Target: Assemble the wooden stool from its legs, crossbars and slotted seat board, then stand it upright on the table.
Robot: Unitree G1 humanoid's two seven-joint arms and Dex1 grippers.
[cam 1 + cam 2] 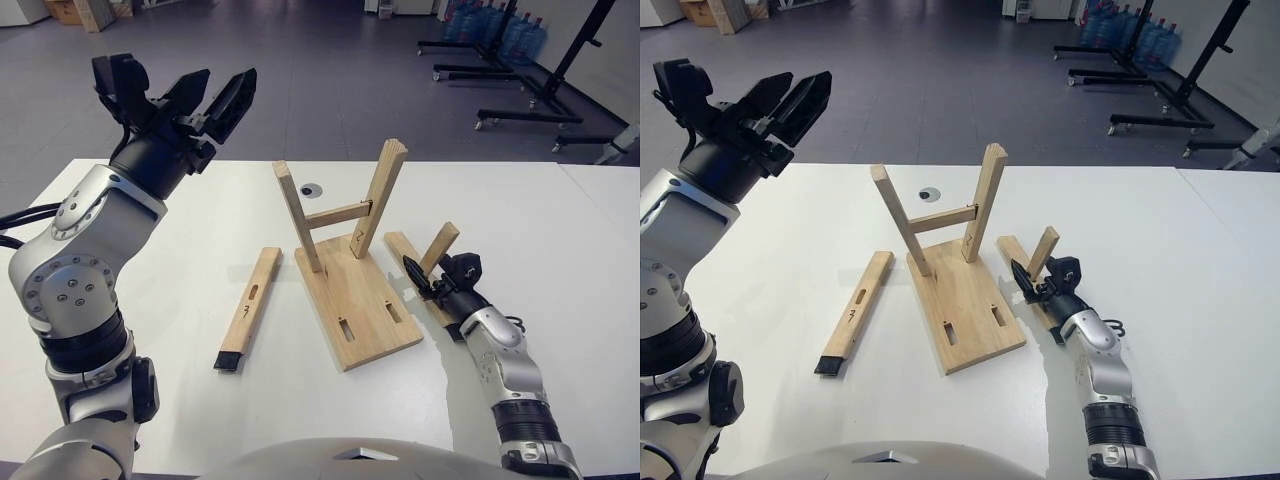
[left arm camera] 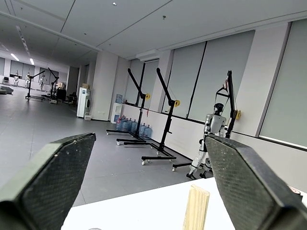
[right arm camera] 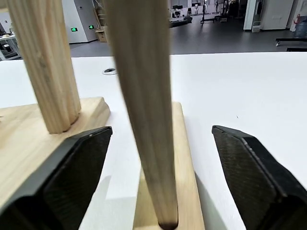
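Atop the seat board [image 1: 357, 300], 2 legs [image 1: 380, 196] stand tilted.

Seven wooden pieces on your tabletop [image 1: 560, 230]
You have one seat board [image 1: 365, 325], four legs [image 1: 297, 215], two upright and two lying flat, and two crossbars [image 1: 338, 213].

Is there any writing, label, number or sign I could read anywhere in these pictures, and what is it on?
Small handwritten marks can be seen on the loose leg and an upright leg in these pictures.
Green lit sign far back in the room: too small to read.
Water bottles at the back: labels too blurred to read.
Seat board and table: no writing to be seen on them.
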